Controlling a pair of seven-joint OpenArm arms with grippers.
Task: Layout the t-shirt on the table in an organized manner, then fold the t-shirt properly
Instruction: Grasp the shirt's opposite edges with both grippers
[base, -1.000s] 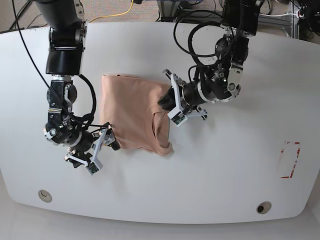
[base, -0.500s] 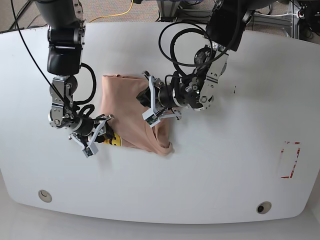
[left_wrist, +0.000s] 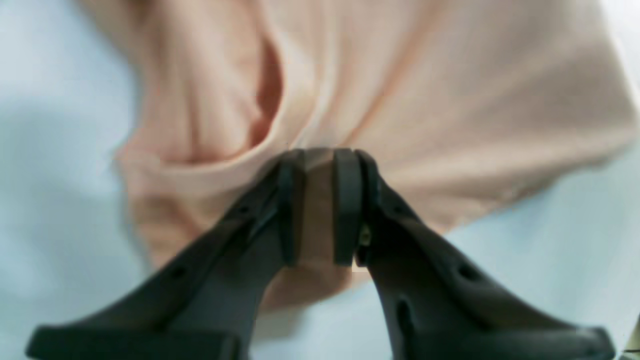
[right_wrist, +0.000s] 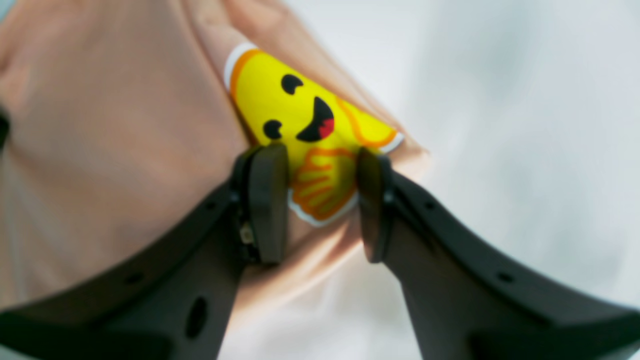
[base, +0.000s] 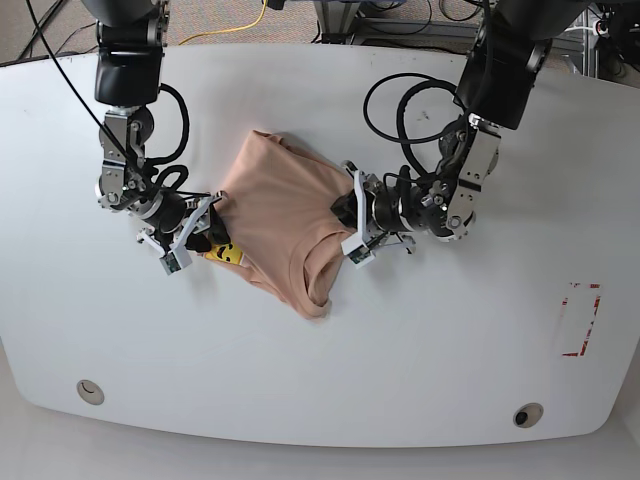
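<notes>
The peach-tan t-shirt (base: 285, 215) is soft, matt knit cloth, creased, with a ribbed collar band (left_wrist: 210, 170). Its yellow smiley print (right_wrist: 305, 125) looks smooth and slightly glossy. The white tabletop (base: 450, 340) is smooth and shiny. The black gripper fingers (right_wrist: 265, 200) look like matt moulded plastic.

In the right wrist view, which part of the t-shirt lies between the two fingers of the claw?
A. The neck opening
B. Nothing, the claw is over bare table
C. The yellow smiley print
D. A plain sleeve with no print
C: the yellow smiley print on the t-shirt sits between the fingers of the right claw, with its lower orange part in the gap.
</notes>
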